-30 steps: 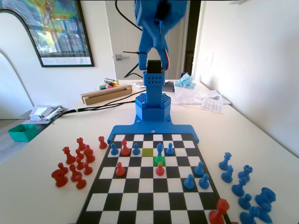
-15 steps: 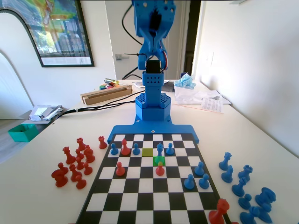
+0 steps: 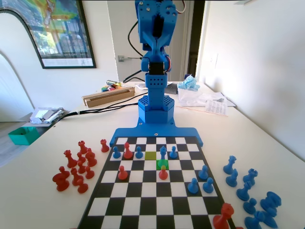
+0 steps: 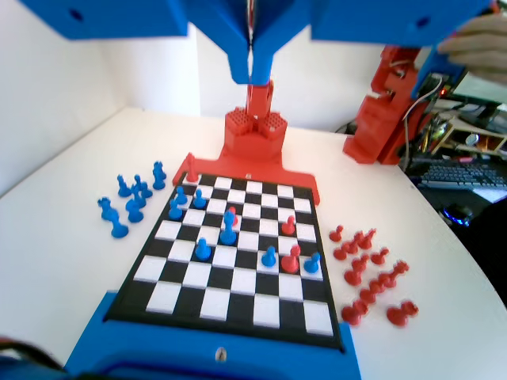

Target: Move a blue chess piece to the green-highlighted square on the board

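The blue chess piece (image 3: pixel 163 153) (image 4: pixel 228 227) is slender with a pointed top. It stands upright on the green-highlighted square (image 3: pixel 159 165) of the board (image 3: pixel 143 191), free of the gripper. A red pawn (image 3: pixel 163 173) sits just in front of it in the fixed view. An olive-yellow square (image 3: pixel 151 155) lies diagonally next to the green one, toward the arm. My gripper (image 4: pixel 252 73) (image 3: pixel 154 47) hangs high above the arm's base, far from the pieces. Its jaws are shut against each other with nothing between them.
Blue pawns (image 3: pixel 138 152) and red pieces (image 3: pixel 127 151) stand on the rows near the arm, and more blue pawns (image 3: pixel 193 186) at the right. In the fixed view, loose red pieces (image 3: pixel 76 167) lie left of the board and loose blue ones (image 3: pixel 248 191) right.
The arm has pulled back and upright over its base, and the spread jaws have come together. The blue chess piece has stayed on the green square.
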You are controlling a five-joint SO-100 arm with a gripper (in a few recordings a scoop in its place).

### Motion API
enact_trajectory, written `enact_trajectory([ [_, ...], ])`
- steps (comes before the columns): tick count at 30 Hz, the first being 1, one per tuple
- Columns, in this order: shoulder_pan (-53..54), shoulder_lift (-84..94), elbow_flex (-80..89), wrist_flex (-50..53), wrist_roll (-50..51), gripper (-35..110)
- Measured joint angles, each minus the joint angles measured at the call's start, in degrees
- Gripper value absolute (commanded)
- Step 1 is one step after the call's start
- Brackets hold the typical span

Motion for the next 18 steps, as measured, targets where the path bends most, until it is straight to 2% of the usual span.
enact_trajectory([
  [18,-1.05,5.45,0.97,-0.44,-0.44,1],
])
